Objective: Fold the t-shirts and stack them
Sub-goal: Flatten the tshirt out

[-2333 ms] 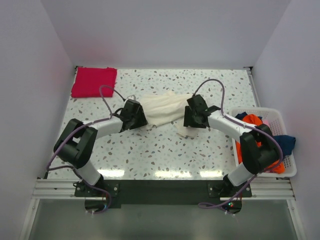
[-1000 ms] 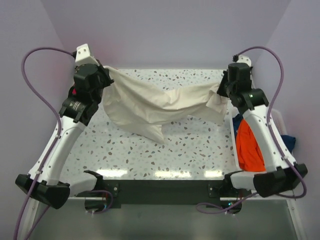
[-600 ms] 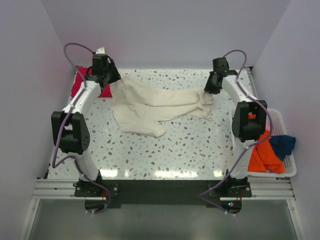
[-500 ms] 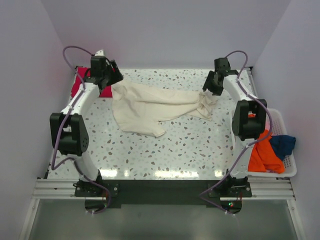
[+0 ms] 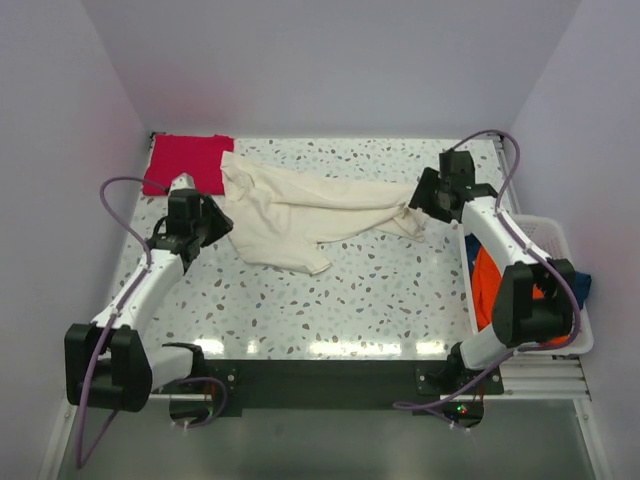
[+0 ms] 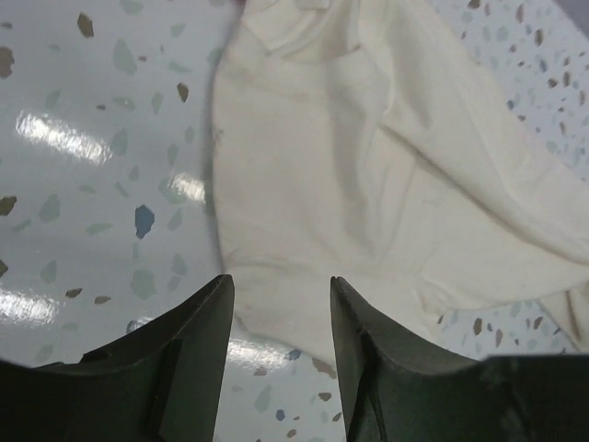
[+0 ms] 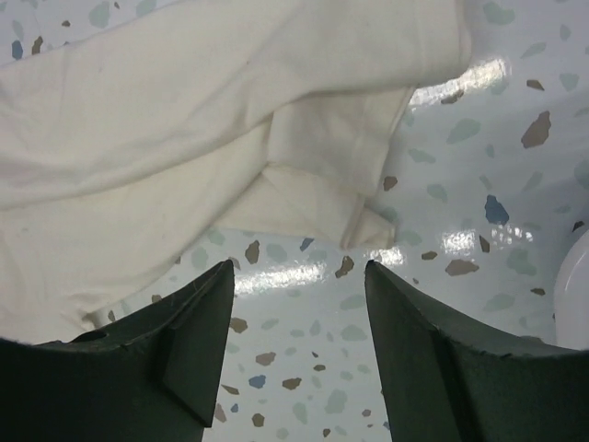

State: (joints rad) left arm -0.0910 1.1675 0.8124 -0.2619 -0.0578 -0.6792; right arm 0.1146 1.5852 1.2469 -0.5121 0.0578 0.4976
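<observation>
bright, sharp views (glare on table (image 5: 330, 345))

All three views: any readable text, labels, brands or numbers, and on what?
None readable in any view. No print shows on the cream cloth t-shirt, the folded red t-shirt, the white plastic basket, the speckled tabletop, or the dark left gripper and right gripper.

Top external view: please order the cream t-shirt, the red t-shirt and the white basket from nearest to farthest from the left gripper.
1. Cream t-shirt, directly beside it.
2. Red t-shirt, far left corner.
3. White basket, far right edge.
</observation>
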